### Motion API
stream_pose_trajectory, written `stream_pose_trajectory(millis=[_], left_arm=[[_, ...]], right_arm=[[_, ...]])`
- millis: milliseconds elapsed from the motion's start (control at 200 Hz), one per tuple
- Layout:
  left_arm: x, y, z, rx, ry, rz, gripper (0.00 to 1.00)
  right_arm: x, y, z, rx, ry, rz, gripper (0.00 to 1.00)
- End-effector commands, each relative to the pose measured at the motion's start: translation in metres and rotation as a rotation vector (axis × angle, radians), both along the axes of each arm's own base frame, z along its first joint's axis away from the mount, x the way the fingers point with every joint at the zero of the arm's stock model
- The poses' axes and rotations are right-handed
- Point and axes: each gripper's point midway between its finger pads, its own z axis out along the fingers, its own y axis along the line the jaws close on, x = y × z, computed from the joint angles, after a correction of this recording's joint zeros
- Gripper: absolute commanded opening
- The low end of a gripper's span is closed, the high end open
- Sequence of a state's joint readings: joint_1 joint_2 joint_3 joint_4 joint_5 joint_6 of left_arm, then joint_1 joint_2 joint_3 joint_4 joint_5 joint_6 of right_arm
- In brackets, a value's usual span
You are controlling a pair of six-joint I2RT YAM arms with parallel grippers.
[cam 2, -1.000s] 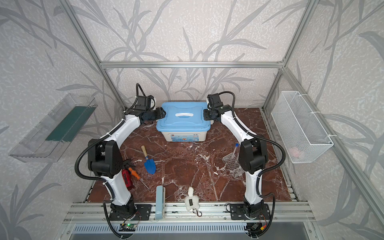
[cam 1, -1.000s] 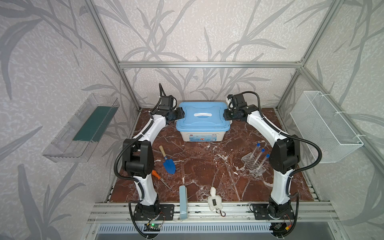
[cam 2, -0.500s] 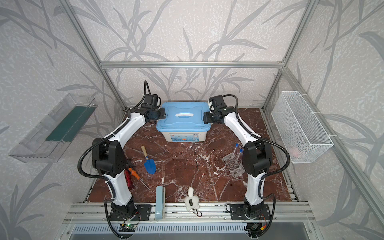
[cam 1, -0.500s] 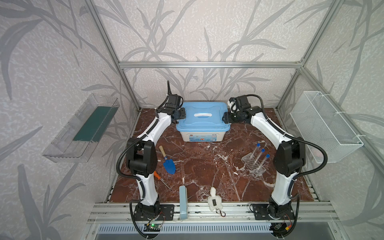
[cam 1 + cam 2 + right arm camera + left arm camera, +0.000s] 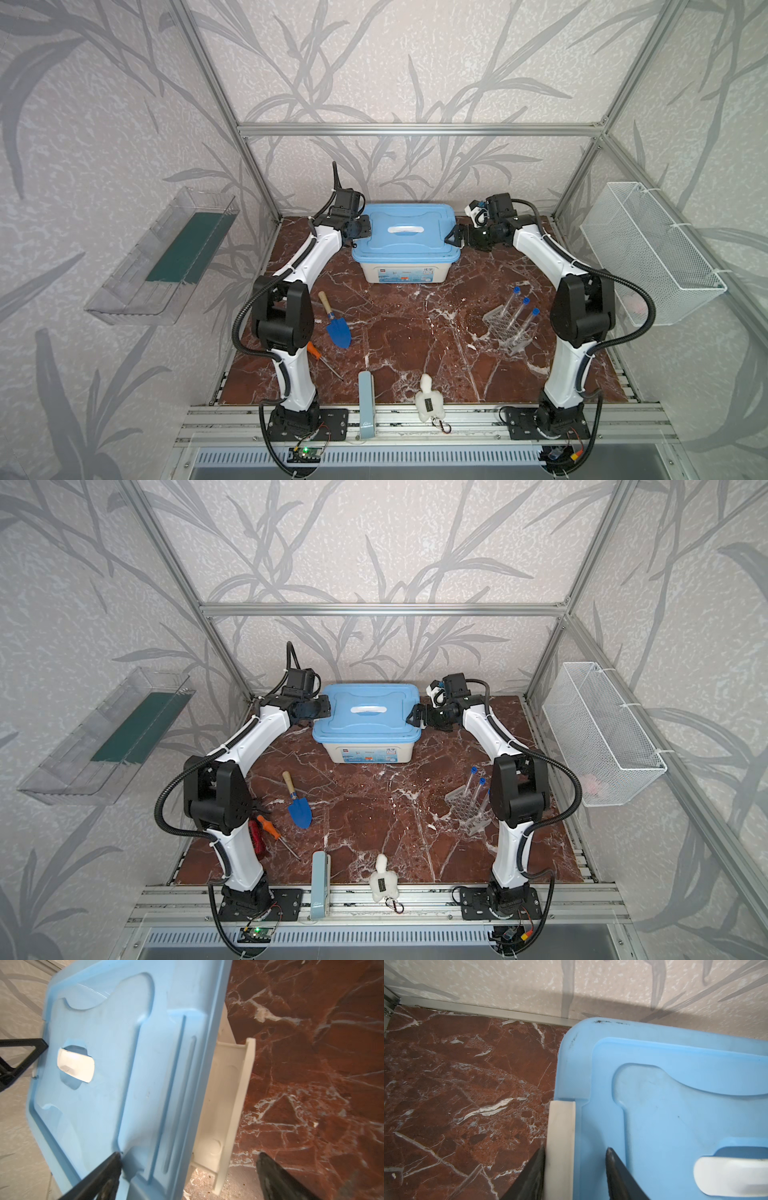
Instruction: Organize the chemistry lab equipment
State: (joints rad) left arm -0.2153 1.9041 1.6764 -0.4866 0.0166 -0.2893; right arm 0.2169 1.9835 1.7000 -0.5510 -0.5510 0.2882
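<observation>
The label (image 5: 405, 274) on the white box (image 5: 368, 268) is too small to read. My left claw (image 5: 576, 1148) stands half wide astride the white left latch (image 5: 561, 1136) at the end of the smooth blue lid (image 5: 675, 1084). One tip sits against the latch's outer edge. My right claw (image 5: 189, 1154) gapes wide, one tip on the lid and the other over the veined red marble surface (image 5: 311, 1064). The white right latch (image 5: 226, 1105) tilts outward between them. Three clear, blue-capped tubes (image 5: 521, 309) lean in the clear perforated rack (image 5: 505, 332) beside my right elbow, well apart from both claws.
</observation>
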Motion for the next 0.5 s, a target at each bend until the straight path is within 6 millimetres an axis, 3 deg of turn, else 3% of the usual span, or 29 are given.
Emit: stream_pose_trajectory(millis=[0,140,275,415,495], left_arm=[[-0.044,-0.020,-0.069,-0.025,0.255,-0.072,0.48],[-0.046,-0.028,-0.069,-0.074,0.249,-0.082,0.48],[-0.050,-0.036,-0.068,-0.085,0.247,-0.092,0.47],[-0.052,-0.041,-0.065,-0.085,0.243,-0.100,0.47],[-0.055,-0.049,-0.063,-0.085,0.240,-0.114,0.47]], right_arm=[[-0.008,0.028,-0.008,0.150,0.047,0.096,0.96],[-0.010,0.029,0.007,0.176,-0.025,0.109,0.85],[-0.012,0.022,0.017,0.134,-0.077,0.090,0.64],[-0.014,0.014,0.009,0.045,-0.049,0.059,0.61],[-0.016,0.019,0.009,0.022,-0.050,0.067,0.59]])
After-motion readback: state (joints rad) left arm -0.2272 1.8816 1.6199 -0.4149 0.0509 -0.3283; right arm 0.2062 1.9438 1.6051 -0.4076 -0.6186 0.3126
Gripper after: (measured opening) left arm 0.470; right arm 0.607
